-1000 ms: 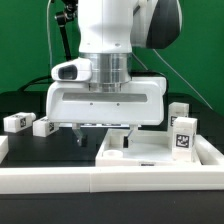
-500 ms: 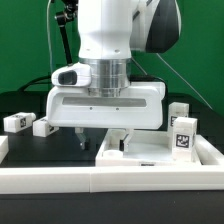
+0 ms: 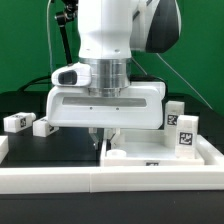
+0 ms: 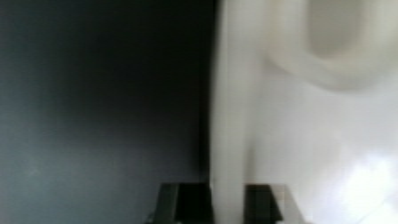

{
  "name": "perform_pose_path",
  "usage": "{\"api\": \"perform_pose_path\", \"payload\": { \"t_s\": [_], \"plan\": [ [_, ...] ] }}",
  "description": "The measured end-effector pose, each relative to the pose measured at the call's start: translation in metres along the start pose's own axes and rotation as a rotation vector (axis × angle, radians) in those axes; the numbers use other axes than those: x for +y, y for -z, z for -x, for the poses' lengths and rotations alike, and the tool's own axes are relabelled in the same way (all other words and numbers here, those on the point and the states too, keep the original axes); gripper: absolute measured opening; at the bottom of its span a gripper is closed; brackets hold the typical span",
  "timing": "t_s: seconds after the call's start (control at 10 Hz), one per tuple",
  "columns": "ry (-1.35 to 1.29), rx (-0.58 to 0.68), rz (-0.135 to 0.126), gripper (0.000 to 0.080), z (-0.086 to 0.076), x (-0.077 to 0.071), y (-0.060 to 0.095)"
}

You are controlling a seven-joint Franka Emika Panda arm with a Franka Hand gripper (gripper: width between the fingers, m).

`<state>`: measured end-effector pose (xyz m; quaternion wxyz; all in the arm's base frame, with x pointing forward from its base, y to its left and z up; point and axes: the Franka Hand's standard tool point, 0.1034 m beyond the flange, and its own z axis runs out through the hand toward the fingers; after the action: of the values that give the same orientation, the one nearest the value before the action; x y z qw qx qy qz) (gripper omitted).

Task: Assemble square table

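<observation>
The gripper (image 3: 101, 143) has its 2 fingers (image 4: 178, 204) squeezed together on the thin edge of the table slab (image 3: 160, 152). I think the step is to grab the slab and slide it into a better spot. To do it well, keep the squeeze tight and move slowly. Keep the slab flat on the black tabletop (image 3: 60, 146) so it does not tip or slip out. Do not bump the legs close by.

2 small white legs (image 3: 17, 122) with tags lie near the tabletop's edge on the exterior view's left. The slab is white, with a raised rim and a rounded dip. It lies by the front edge, just behind the white rail (image 3: 110, 182), toward the exterior view's right corner. 2 more legs (image 3: 178, 114) stand on its right side.
</observation>
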<state>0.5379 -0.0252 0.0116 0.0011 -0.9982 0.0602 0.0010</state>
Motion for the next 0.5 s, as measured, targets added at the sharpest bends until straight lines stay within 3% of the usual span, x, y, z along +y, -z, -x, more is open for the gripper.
{"api": "perform_pose_path", "payload": {
  "t_s": [0.5],
  "plan": [
    [0.000, 0.000, 0.000, 0.0057, 0.0000, 0.0000, 0.0001]
  ]
}}
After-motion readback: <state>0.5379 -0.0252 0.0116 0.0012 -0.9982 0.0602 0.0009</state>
